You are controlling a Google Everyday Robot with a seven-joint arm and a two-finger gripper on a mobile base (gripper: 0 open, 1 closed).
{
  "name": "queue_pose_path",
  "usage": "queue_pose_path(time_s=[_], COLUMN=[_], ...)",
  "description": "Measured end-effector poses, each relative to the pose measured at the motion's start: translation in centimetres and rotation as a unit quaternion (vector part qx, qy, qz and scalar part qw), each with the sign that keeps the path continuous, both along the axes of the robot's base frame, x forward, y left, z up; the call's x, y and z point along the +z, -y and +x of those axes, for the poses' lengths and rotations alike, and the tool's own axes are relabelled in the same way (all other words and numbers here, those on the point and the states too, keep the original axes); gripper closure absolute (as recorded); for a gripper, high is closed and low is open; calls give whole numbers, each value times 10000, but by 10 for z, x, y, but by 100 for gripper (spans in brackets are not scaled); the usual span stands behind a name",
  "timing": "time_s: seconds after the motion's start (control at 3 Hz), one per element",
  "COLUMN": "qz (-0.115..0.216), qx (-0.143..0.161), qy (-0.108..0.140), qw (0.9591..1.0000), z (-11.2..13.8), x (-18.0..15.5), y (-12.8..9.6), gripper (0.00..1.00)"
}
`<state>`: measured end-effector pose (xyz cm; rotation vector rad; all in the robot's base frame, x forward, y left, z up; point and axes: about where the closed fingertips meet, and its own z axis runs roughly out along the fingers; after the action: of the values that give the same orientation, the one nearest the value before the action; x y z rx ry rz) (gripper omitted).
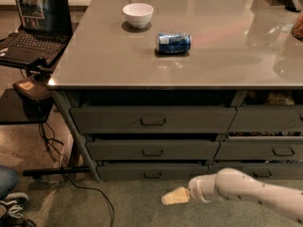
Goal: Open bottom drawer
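Observation:
The bottom drawer is the slimmest dark grey front at the base of the left stack, with a small dark loop handle at its centre. It looks closed or nearly so. My gripper is at the end of the white arm, low over the green carpet, in front of and slightly right of the handle, a short way below it. It touches nothing.
Two taller grey drawers sit above it, and a narrower stack is to the right. The grey tabletop holds a white bowl and a blue can. A laptop stands left; cables lie on the floor.

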<state>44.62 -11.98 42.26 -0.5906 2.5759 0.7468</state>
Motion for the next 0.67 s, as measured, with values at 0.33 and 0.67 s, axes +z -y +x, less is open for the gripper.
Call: queue_pose_path(time_s=[0.33,0.67], qz=[-153,25], qx=[-368,-466], qy=[164,-62], qw=[9991,9989], z=[4,-6], x=[-79,-113], y=[37,28], gripper=[0,0])
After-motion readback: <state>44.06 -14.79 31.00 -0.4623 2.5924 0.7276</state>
